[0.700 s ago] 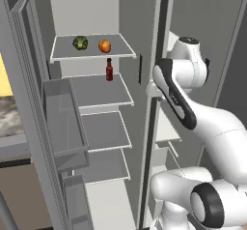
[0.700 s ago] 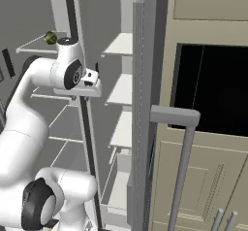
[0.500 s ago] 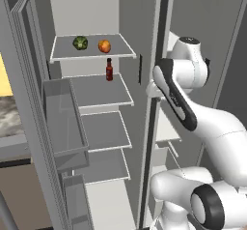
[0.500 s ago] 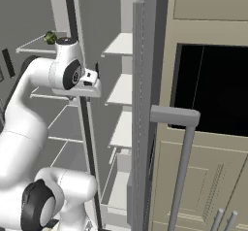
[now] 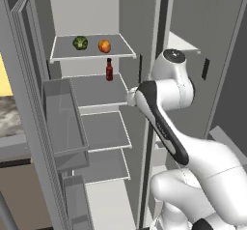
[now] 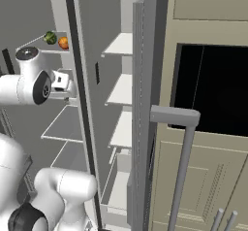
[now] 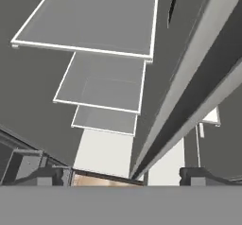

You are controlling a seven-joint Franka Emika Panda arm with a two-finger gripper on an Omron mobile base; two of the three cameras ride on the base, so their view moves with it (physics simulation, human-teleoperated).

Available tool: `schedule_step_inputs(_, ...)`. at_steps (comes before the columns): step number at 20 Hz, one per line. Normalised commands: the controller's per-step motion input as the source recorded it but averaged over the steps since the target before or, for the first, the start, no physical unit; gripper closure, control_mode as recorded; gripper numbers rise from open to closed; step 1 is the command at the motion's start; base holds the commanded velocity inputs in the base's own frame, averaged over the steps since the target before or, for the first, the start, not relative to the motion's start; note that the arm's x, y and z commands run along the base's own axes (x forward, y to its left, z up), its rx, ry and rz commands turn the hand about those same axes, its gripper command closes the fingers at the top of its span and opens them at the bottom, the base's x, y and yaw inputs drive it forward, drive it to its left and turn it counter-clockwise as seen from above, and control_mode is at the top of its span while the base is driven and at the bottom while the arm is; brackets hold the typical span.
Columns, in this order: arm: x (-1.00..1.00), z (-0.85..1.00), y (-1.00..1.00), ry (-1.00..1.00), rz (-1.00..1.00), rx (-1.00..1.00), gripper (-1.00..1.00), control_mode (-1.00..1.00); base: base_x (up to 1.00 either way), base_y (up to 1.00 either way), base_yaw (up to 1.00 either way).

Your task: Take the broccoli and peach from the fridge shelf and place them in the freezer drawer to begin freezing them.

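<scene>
shelf (image 5: 91, 54): broccoli (image 5: 80, 42) left of peach (image 5: 104, 46), mid-shelf | our gripper (image 7: 126, 176) sits below them, beside the shelf's right edge | jaws wide, empty

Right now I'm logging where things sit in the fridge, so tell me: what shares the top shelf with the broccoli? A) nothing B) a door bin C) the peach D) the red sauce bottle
C: the peach lies beside the broccoli on the top fridge shelf, while the red sauce bottle stands one shelf lower.
</scene>
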Motion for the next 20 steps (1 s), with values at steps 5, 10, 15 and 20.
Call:
schedule_step_inputs(5,0.12,0.45,0.63,-0.12,0.03,-0.03,-1.00,-1.00,0.00,0.00,0.00)
schedule_step_inputs(10,0.38,0.55,0.04,-0.17,0.02,-0.02,-1.00,-1.00,0.00,0.00,0.00)
schedule_step_inputs(15,0.39,0.66,0.13,-0.17,0.00,-0.11,-1.00,-1.00,0.00,0.00,0.00)
schedule_step_inputs(20,0.36,0.56,0.12,-0.05,0.00,-0.11,-1.00,-1.00,0.00,0.00,0.00)
